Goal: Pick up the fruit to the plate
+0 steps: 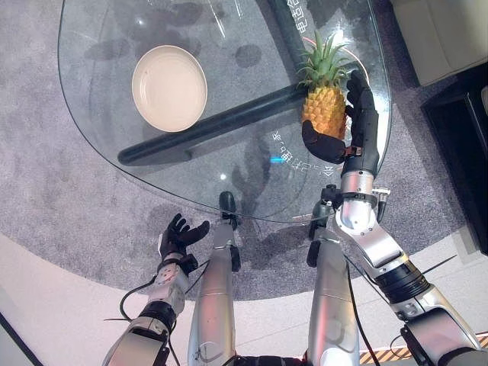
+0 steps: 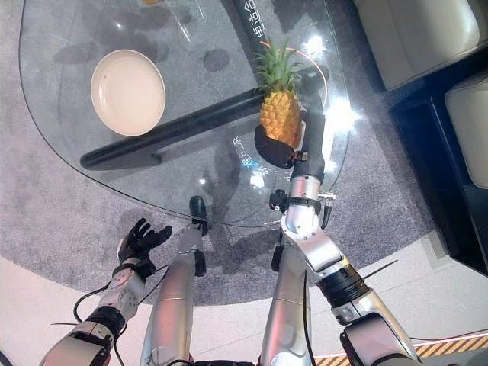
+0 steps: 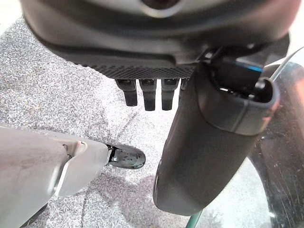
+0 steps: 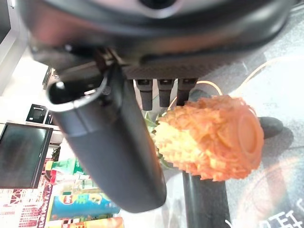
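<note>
pineapple [image 1: 323,111] | beside open right hand [image 1: 358,130] | on glass table [image 1: 99,91]

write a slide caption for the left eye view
Open right hand reaches around the pineapple on the glass table; the plate sits empty, left hand idle.

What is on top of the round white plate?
Nothing. The round cream-white plate sits bare on the clear glass table. The yellow-orange pineapple with green leaves is apart from it, beside the open right robot hand. The plate covers whatever lies directly beneath it.
</note>
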Robot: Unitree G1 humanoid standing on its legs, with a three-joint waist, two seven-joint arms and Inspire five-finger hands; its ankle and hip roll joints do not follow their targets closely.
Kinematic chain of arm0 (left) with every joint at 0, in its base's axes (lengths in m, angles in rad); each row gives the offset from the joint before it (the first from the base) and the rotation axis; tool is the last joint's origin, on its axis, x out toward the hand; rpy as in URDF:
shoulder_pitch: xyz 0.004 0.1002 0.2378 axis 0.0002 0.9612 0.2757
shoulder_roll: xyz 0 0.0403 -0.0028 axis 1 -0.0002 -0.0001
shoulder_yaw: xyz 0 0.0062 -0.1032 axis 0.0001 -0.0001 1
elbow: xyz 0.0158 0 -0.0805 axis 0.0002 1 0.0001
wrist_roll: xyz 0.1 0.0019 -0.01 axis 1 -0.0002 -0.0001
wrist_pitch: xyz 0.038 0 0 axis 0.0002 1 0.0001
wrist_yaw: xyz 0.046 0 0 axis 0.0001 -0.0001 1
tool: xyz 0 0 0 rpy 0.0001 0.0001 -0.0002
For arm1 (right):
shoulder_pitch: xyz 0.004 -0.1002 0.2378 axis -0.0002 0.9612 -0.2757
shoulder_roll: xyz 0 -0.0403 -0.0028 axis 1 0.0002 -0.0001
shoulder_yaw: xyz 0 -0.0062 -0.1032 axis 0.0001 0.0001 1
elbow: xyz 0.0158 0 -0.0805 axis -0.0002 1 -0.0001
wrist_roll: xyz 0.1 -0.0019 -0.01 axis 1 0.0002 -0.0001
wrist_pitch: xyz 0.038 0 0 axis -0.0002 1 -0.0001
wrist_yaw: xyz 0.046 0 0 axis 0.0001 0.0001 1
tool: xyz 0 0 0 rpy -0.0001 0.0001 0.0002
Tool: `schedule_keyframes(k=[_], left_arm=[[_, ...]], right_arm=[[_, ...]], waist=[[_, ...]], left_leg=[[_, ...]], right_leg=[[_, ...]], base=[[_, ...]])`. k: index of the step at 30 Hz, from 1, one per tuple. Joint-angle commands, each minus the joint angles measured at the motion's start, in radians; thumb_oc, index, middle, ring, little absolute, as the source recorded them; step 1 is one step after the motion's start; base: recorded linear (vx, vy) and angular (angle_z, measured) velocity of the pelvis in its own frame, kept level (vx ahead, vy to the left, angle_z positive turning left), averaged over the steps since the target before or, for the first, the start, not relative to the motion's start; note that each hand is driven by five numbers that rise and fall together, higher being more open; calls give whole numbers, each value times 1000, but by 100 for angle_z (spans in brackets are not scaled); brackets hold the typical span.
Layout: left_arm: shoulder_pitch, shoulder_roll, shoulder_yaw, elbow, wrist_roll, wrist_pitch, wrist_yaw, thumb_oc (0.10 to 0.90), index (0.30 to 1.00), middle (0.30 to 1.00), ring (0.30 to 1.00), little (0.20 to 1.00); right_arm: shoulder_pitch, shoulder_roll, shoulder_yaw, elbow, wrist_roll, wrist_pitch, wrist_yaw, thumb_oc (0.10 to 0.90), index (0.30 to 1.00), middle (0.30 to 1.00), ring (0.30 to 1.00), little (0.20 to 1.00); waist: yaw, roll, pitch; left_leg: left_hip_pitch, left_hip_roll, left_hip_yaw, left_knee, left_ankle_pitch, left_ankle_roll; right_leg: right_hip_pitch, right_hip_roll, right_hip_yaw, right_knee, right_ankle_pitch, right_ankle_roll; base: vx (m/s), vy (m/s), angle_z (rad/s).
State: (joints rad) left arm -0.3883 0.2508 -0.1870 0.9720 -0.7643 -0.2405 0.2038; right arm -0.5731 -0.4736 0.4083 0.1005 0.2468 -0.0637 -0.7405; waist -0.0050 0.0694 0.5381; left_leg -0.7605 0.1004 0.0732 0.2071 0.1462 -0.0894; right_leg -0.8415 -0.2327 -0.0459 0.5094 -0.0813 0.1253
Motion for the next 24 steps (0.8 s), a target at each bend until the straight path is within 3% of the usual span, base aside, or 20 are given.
schedule_keyframes(k=[1, 12, 24], left_arm=[[31, 28, -16, 34, -25, -11, 2, 800, 900, 900, 900, 900], [28, 24, -24, 43, -23, -16, -1, 800, 900, 900, 900, 900], [26, 20, -33, 36, -16, -10, 1, 800, 900, 900, 900, 900]], right_arm=[[-14, 16, 14, -20, 8, -11, -31, 800, 900, 900, 900, 900], [-45, 30, 22, 35, -16, 35, -73, 800, 900, 900, 900, 900], [-91, 31, 34, 74, -75, 142, -141, 800, 900, 900, 900, 900]], waist=[[7, 11, -18], [14, 19, -18], [22, 26, -18]], left_leg=[[-29, -55, -11, 78, -73, 18], [-31, -59, -11, 77, -71, 21], [-35, -60, -14, 81, -73, 22]], right_leg=[[6, 31, -88, -121, 90, -24], [-1, 33, -87, -115, 90, -25], [-9, 33, -86, -106, 88, -25]], base=[[0, 0, 0], [0, 0, 0], [0, 0, 0]])
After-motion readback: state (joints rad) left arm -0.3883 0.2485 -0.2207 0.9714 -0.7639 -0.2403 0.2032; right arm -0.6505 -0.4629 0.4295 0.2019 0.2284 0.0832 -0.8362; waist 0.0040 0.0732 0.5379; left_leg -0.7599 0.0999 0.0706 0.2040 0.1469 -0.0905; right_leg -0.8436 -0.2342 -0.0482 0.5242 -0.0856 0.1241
